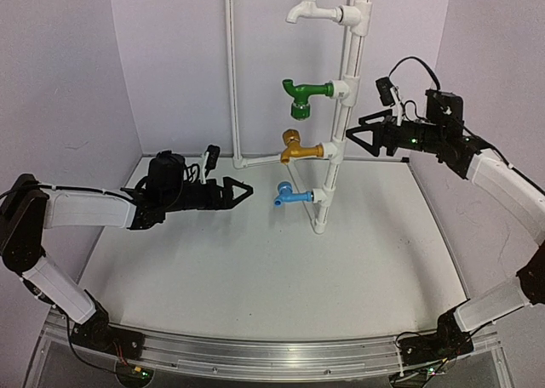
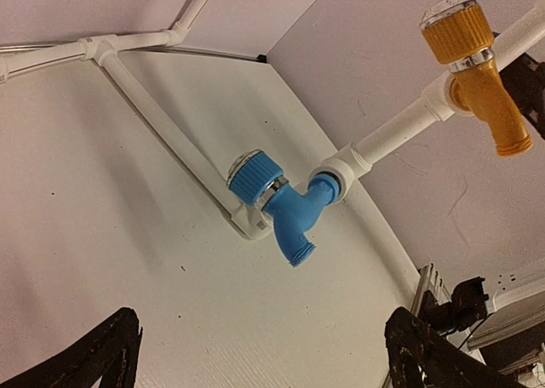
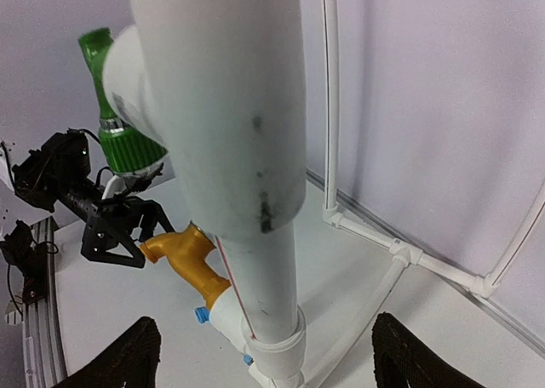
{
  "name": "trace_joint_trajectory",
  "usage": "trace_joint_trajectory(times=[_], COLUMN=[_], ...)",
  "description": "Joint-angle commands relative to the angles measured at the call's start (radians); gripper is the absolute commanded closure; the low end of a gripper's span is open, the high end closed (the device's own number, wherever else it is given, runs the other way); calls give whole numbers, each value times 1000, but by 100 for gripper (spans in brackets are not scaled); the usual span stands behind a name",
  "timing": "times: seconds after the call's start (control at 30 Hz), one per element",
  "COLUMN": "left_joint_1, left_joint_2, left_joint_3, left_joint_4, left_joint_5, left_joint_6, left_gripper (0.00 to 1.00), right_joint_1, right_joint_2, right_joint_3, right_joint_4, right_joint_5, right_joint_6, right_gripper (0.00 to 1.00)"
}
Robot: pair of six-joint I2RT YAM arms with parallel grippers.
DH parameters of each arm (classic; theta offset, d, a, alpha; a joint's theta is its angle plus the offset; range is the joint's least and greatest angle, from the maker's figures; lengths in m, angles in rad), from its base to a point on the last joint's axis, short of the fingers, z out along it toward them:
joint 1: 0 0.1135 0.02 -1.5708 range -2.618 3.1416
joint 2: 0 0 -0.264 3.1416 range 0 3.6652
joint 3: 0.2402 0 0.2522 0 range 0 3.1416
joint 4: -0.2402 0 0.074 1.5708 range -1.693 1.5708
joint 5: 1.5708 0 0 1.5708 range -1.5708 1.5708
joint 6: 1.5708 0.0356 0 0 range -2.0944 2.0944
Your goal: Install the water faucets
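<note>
Down at the foot of the stand, the blue faucet (image 1: 292, 196) sits plugged into the lowest tee fitting (image 1: 320, 195) of the upright white pipe (image 1: 339, 120), sticking out to the left just above the table (image 1: 255, 269). Its ribbed knob has a silvery ring beneath it, and its spout is angled downward. Above it on the same pipe come the gold tap (image 1: 300, 149), then the green tap (image 1: 305, 94), then the white tap (image 1: 312, 12) at the top, all facing left. The left gripper (image 1: 241, 191) hangs level with the blue faucet and points at it, near but apart, with its fingers spread wide and nothing between them. The right gripper (image 1: 352, 136) is on the pipe's far side, between the green and gold taps in height. Its fingers are also spread, one on each side of the pipe, and the wrist view shows a gap on both sides.
</note>
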Motion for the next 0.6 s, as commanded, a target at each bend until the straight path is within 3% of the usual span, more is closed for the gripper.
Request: trace_joint_trajectory(times=[0.0,0.17,0.57], left_joint_1=[28,71,80], left_joint_2=[13,64,127], left_joint_3=[-23,-50,-29], left_joint_4=[142,282,353], left_joint_5=[81,153,161], left_joint_6=[-139,-292,-453], left_gripper=[0,0,0], right_joint_1=[8,27,74], right_joint_2=[14,61,132], right_joint_3=[-6,11,21], right_joint_4=[130,201,304], right_joint_5=[-24,-32,-10], right_joint_6=[37,70,74], right_gripper=[19,24,37])
